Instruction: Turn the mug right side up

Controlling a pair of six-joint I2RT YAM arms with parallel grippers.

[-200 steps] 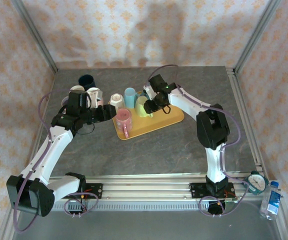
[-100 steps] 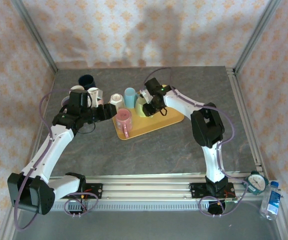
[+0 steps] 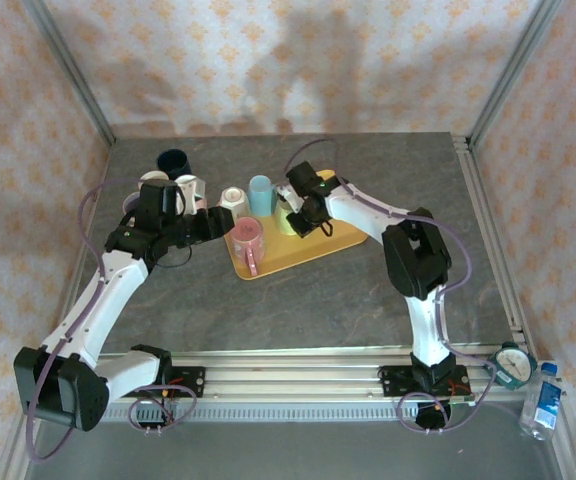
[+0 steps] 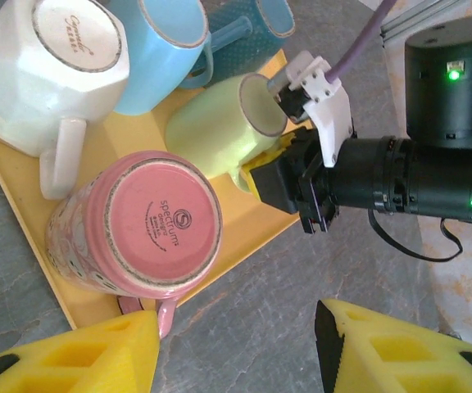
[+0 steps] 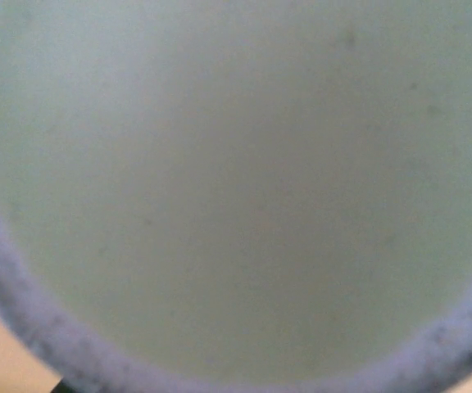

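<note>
A light green mug (image 3: pixel 285 218) stands upside down on the yellow tray (image 3: pixel 340 238), its base facing my right gripper (image 3: pixel 302 222). In the left wrist view that gripper (image 4: pixel 279 183) is shut on the green mug's handle. The right wrist view looks straight at the mug's pale underside (image 5: pixel 236 180). A pink mug (image 4: pixel 150 225) and a white mug (image 4: pixel 52 65) stand upside down on the tray. My left gripper (image 3: pixel 218 224) hovers open beside the tray's left edge, its yellow fingers (image 4: pixel 80 356) apart over bare table.
A light blue mug (image 3: pixel 259 190) stands at the tray's back. Off the tray to the left are a dark blue mug (image 3: pixel 174 160) and two white mugs (image 3: pixel 154 181). Grey table lies in front of the tray (image 3: pixel 298 300).
My right gripper has come down to the green mug's handle and shut on it. The left arm has not moved.
</note>
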